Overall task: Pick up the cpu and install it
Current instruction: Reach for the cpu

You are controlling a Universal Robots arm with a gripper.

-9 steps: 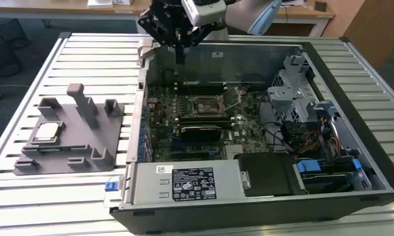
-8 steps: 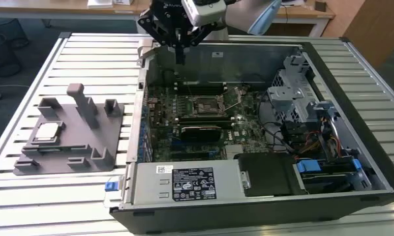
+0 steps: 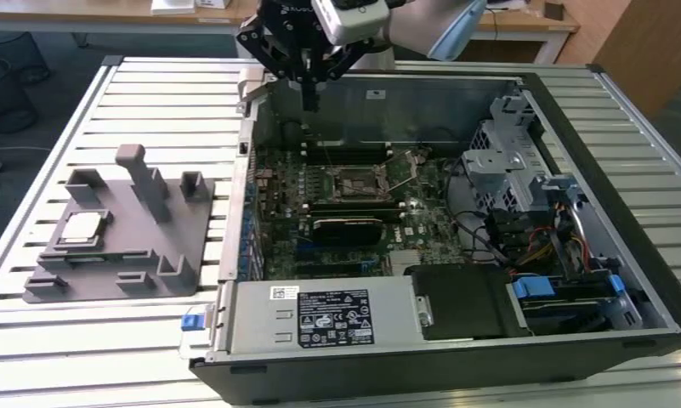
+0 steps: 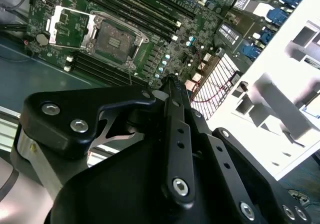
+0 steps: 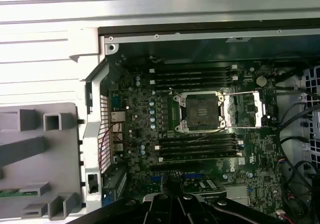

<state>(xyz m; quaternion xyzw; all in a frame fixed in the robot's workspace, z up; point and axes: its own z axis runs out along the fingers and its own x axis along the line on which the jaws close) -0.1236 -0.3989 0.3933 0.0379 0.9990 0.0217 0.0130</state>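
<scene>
We find the pincer (image 3: pixel 309 104) closed and empty over the open computer case (image 3: pixel 431 374). The cpu (image 3: pixel 82 228) lies on the grey fixture (image 3: pixel 147 248), well apart.

Bright even light; the holder (image 4: pixel 282 104) glares, seemingly overexposed.

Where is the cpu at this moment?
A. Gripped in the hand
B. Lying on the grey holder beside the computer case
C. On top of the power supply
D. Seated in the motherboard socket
B: in the exterior view the cpu lies flat on the grey holder, at the view's left, while the hand hangs over the case with nothing in it and the socket stands open and empty.
</scene>
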